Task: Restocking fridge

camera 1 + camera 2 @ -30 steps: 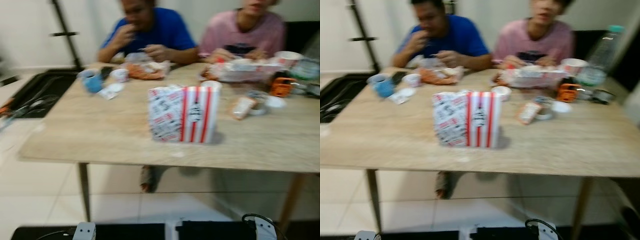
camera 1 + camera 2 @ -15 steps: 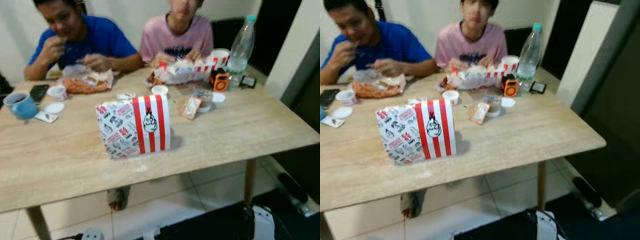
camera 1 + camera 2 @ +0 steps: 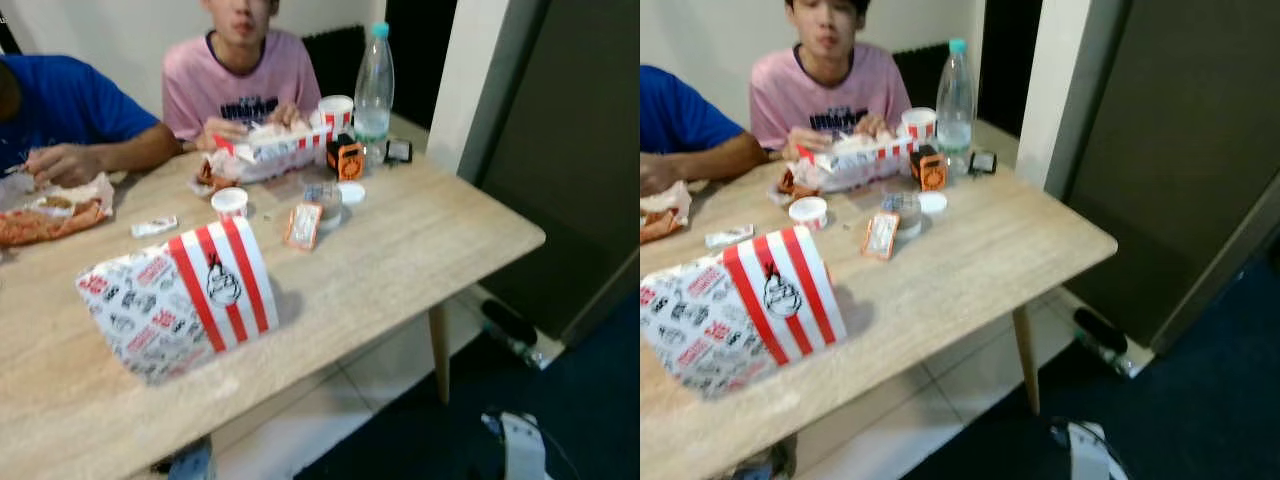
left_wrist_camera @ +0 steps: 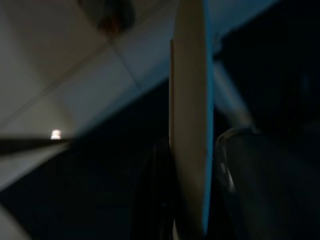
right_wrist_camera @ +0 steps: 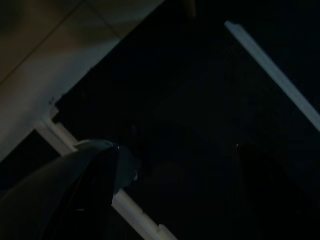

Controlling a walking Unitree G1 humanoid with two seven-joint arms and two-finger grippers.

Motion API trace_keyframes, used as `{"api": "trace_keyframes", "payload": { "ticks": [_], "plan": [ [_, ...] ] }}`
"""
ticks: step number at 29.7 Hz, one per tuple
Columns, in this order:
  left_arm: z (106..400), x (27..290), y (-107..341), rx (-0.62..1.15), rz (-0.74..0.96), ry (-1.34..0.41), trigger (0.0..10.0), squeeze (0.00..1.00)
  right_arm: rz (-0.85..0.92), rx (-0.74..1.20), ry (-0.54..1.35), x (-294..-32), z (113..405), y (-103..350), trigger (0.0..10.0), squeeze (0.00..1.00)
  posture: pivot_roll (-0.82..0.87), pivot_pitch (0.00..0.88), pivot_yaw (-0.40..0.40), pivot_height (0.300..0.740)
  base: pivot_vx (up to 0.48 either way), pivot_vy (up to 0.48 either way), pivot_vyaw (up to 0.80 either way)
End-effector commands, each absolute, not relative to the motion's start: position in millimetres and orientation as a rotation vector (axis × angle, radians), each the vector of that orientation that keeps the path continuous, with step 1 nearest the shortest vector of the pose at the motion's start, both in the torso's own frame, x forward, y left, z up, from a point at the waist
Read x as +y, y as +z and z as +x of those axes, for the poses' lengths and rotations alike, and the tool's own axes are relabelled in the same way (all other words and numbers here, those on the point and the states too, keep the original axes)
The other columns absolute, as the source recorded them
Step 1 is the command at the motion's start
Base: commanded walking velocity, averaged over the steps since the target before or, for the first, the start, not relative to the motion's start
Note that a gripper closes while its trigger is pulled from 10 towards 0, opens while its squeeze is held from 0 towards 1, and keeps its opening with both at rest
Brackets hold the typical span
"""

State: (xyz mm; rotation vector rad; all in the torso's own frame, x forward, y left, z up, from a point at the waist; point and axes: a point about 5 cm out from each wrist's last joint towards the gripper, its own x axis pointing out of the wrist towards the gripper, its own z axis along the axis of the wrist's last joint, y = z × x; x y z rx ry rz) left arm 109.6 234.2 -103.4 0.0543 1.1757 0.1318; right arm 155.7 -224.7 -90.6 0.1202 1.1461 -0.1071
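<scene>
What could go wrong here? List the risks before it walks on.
1. The table corner juts toward the robot's path; turning close could clip it.
2. A dark object on the floor by the table leg looks like a trip hazard.
3. The bottle stands tall near the table's edge; a bump to the table might topple it.

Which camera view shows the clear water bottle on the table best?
The right eye view: the water bottle stands whole and sharp beside a paper cup. The left eye view shows it too, more blurred. The wrist views are too dark.
</scene>
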Motion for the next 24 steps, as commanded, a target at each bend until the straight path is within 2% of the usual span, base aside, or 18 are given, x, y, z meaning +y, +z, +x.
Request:
{"api": "trace_keyframes", "payload": {
  "ticks": [1, 6, 13, 24],
  "plan": [
    [99.7, 236.3, -105.8, 1.209, 0.045, 0.150, 10.0, 0.00, 0.121, 1.156, -0.087, -220.7, 152.2, -92.7, 10.0, 0.00, -0.01, 0.000, 0.027, 0.740, 0.000, 0.000, 0.00],
    [104.1, 234.1, -104.9, 1.174, -0.094, 0.195, 10.0, 0.00, 0.140, 1.141, -0.095, -220.6, 153.0, -92.4, 10.0, 0.00, -0.01, 0.000, 0.038, 0.740, 0.000, 0.000, 0.00],
    [105.7, 230.1, -105.4, 1.179, -0.117, 0.181, 10.0, 0.00, 0.135, 1.139, -0.077, -219.2, 155.7, -91.5, 10.0, 0.00, 0.00, 0.000, 0.029, 0.740, 0.000, 0.000, 0.00],
    [98.9, 228.1, -107.7, 1.200, -0.144, 0.194, 10.0, 0.00, 0.139, 1.136, -0.062, -218.6, 157.7, -90.7, 10.0, 0.00, -0.01, 0.000, 0.020, 0.740, 0.000, -0.419, 0.00]
  ]
}}
